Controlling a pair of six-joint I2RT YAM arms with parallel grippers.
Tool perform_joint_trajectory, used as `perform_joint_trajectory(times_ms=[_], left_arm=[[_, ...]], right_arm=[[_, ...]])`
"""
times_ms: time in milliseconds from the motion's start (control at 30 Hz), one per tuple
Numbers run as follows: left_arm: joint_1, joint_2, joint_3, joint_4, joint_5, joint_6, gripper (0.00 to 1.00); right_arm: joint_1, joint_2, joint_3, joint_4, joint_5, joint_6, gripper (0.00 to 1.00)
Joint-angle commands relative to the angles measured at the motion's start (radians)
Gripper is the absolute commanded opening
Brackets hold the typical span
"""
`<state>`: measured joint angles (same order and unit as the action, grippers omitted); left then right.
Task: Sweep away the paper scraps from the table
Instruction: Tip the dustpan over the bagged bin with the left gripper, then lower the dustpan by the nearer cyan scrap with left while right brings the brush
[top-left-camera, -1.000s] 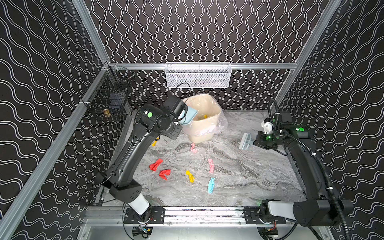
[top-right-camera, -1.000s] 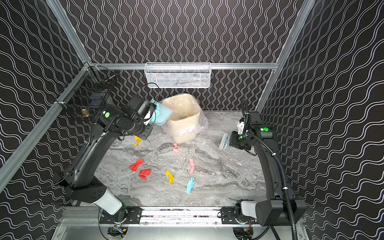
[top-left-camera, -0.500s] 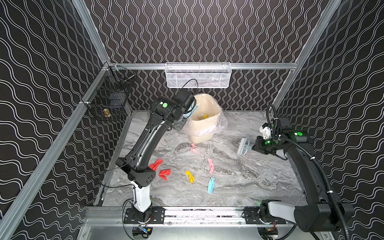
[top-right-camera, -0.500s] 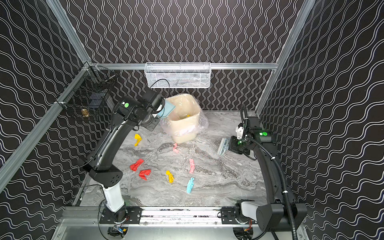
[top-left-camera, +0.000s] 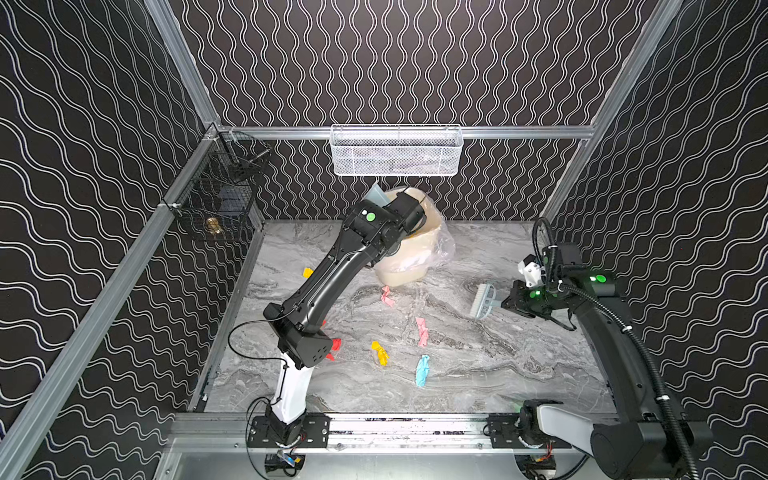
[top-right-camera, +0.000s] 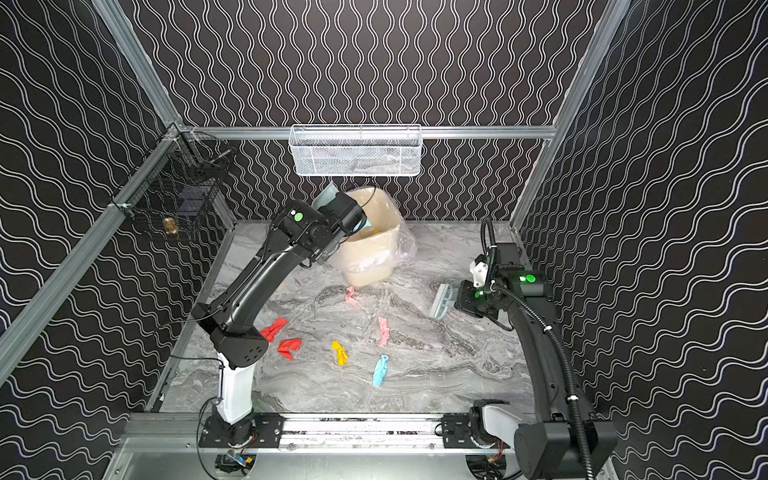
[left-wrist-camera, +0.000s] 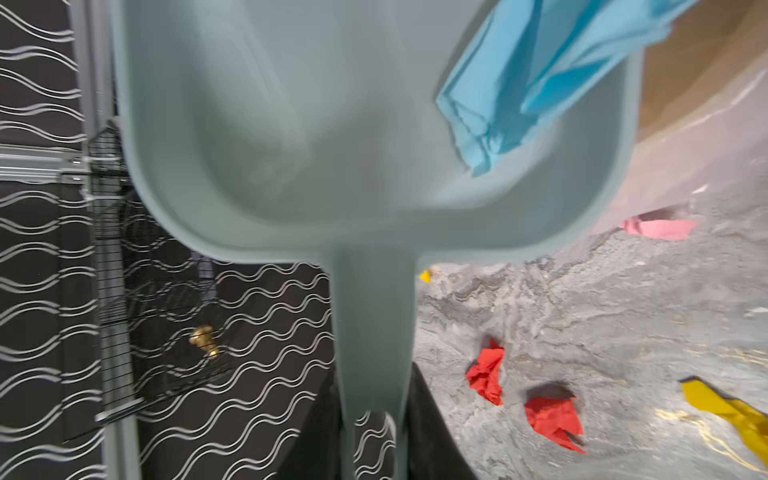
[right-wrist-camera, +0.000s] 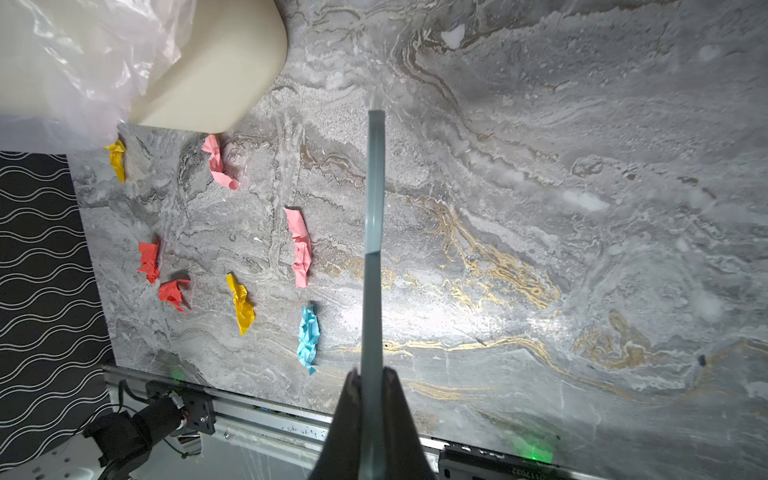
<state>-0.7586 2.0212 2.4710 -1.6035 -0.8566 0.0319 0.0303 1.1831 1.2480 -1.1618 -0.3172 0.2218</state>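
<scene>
We see our left pincer (top-right-camera: 355, 216), gripping the dustpan (left-wrist-camera: 332, 145), now swung over the bin (top-left-camera: 419, 253), with a blue scrap (left-wrist-camera: 519, 83) about to tip out. The right pincer (right-wrist-camera: 372, 382) is clamped on the brush (top-left-camera: 482, 301). Seven paper scraps (right-wrist-camera: 299, 245) remain on the counter (right-wrist-camera: 540, 208), below and left of it.

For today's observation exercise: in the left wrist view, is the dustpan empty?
No, a light blue paper scrap is in the dustpan, near its open edge.

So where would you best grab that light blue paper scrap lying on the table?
Likely across the middle, coming straight down from above. The light blue scrap lies flat on the table as a long, narrow twist, apart from the yellow scrap, so jaws closing across its width should catch it.
</scene>
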Motion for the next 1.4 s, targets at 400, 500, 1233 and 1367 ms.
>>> perform_joint_trajectory(times_ms=[400, 500, 1233, 1367], left_arm=[[-0.058, 0.043, -0.091, -0.025, -0.364, 0.052, 0.00], [-0.064, 0.051, -0.082, -0.026, -0.400, 0.046, 0.00], [-0.080, -0.011, -0.013, -0.073, -0.217, -0.121, 0.00], [-0.113, -0.091, -0.076, -0.066, -0.075, -0.209, 0.00]], right_arm=[[0.002, -0.020, -0.027, 0.037, -0.048, 0.017, 0.00], [0.002, -0.020, -0.029, 0.040, -0.053, 0.021, 0.00], [0.052, -0.043, -0.085, 0.090, -0.124, 0.019, 0.00], [0.156, -0.060, -0.126, 0.111, -0.176, 0.023, 0.00]])
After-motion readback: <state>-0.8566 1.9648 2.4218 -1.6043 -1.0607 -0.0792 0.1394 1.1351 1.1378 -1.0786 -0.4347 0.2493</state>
